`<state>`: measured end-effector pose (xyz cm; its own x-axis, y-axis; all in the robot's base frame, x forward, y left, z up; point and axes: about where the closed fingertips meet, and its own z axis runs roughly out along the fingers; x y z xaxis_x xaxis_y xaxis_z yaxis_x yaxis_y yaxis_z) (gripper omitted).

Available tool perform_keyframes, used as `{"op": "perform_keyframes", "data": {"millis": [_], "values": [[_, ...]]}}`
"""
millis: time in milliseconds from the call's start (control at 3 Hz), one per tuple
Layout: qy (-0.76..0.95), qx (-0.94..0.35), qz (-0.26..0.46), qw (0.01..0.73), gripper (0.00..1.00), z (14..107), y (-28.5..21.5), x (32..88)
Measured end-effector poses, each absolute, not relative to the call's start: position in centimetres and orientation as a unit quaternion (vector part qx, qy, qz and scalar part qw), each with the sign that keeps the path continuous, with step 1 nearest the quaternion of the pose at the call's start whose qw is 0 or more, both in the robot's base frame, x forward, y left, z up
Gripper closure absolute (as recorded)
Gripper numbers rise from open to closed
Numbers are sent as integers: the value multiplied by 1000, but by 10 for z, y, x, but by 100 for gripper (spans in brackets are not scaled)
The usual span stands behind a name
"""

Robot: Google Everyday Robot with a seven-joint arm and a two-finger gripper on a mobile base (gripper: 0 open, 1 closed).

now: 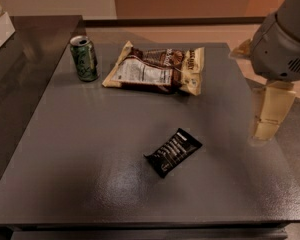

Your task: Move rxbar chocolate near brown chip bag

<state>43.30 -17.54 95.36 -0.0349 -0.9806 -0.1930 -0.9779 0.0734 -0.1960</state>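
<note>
One green can beside brown chip bag; gripper far right.

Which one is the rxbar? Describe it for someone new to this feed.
On the grey table, look front of centre, nearer than the chip bag and can. The rxbar lies flat there, left of the gripper at the right edge: the only small black wrapper, white lettering.

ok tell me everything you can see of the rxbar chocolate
The rxbar chocolate is a small flat black wrapper with white lettering, seemingly thin film. It lies flat and diagonal on the grey table, nearer the camera than the brown chip bag and apart from it. Only the table touches it; the gripper hangs to its right, clear of it.
</note>
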Motion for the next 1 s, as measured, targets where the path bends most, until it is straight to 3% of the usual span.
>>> {"op": "perform_keyframes", "data": {"millis": [1000], "values": [[619,-779,51,87,0,875,-87,425]]}}
